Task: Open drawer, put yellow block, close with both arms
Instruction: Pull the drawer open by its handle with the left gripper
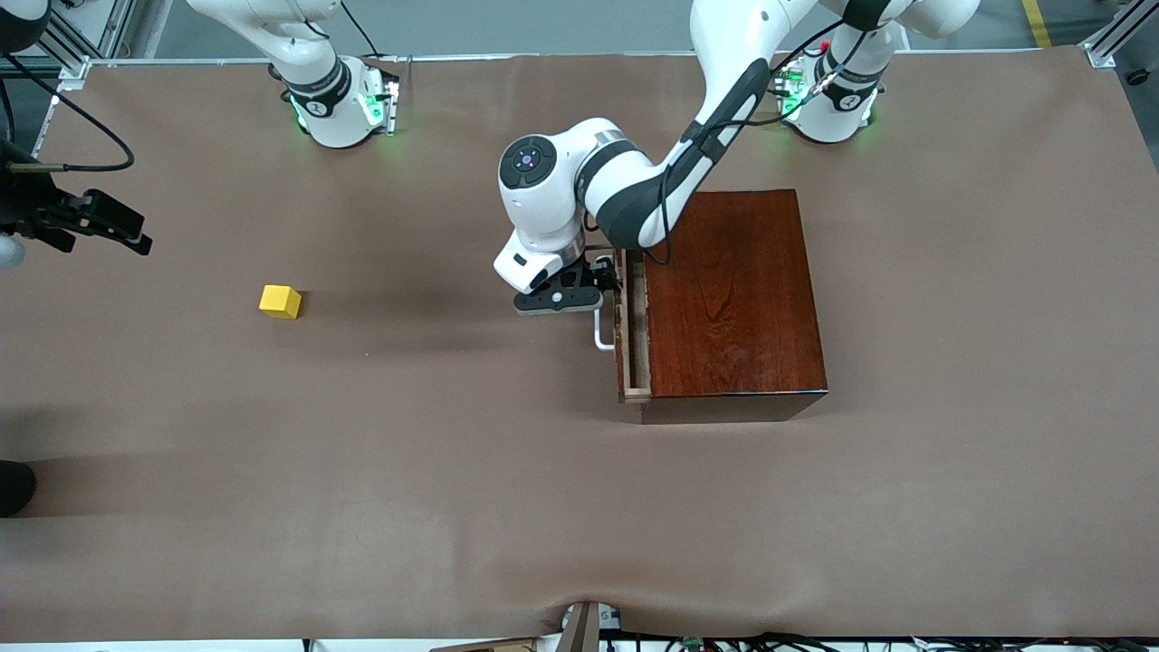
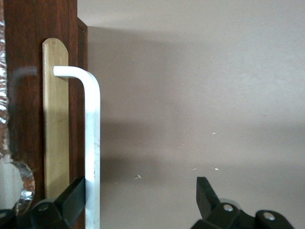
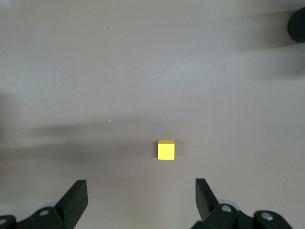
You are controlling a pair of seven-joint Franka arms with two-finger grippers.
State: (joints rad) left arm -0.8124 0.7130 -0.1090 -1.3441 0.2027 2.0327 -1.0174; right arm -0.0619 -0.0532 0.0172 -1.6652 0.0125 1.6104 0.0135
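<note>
The reddish-brown wooden box [image 1: 738, 299] stands toward the left arm's end of the table. Its drawer [image 1: 636, 317] is pulled out a little, showing a strip of pale tray. My left gripper [image 1: 605, 279] is open around the white handle [image 1: 601, 333]. In the left wrist view the handle bar [image 2: 93, 143] lies against one finger [image 2: 71, 200], the gripper [image 2: 140, 191] otherwise empty. The yellow block [image 1: 280, 301] sits on the table toward the right arm's end. My right gripper [image 1: 136, 237] is open and empty, up over that end; its wrist view shows the block [image 3: 166, 150] ahead of the gripper [image 3: 140, 193].
The brown table cover [image 1: 453, 471] stretches between block and box. A dark object [image 1: 14, 487] sits at the table's edge at the right arm's end. Cables and a bracket [image 1: 584, 625] lie along the edge nearest the front camera.
</note>
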